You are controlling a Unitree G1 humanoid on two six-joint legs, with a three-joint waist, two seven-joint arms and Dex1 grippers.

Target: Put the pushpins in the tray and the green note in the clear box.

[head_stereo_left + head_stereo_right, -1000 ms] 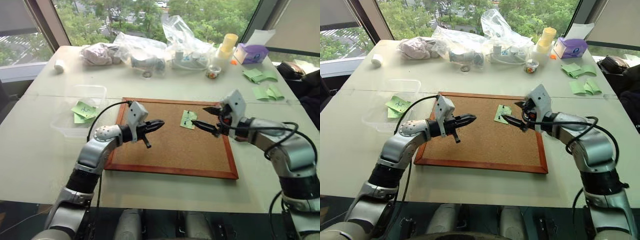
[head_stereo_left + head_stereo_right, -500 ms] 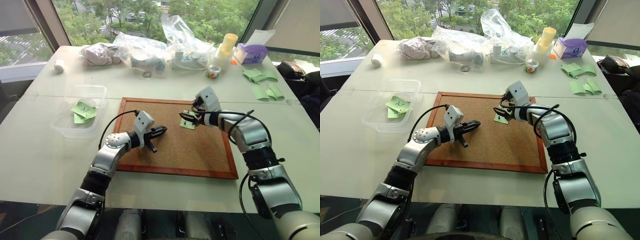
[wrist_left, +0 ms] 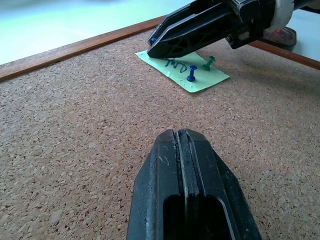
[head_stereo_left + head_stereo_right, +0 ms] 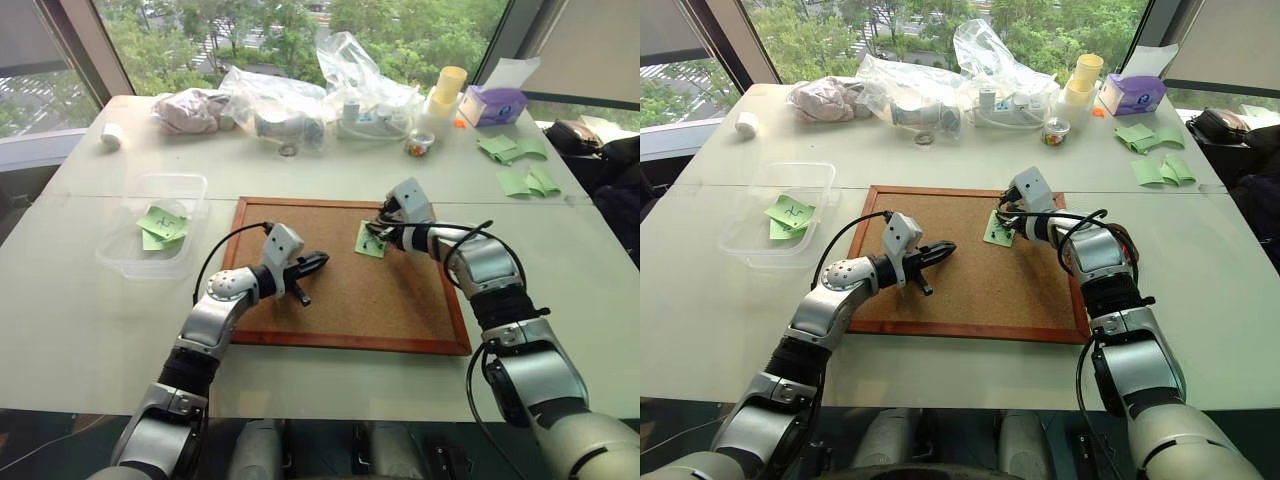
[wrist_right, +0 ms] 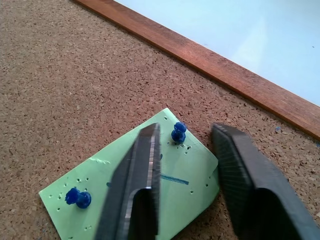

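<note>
I see a wood-framed corkboard (image 4: 350,300) lying flat on a pale table. The green note (image 4: 368,241) lies on its far half, toward the right, fastened by three pushpins (image 5: 178,133) with small heads, two blue and one green. It is a small light-green square with a blue scribble and many tiny pinholes.

My right gripper (image 4: 376,229) hovers low over the note, tilted down. Its two black fingers stand apart with the head of one blue pin between them. I judge it is placed there to pinch that pin's head, since the pins must come out before the note can move.

My left gripper (image 4: 318,262) rests low over the board's middle, well apart from the note. Its fingers are pressed together on nothing (parked, I'd guess, to keep clear of the right arm).

The clear box (image 4: 190,185) sits on the table left of the board, with other green notes (image 4: 160,222) inside it.
</note>
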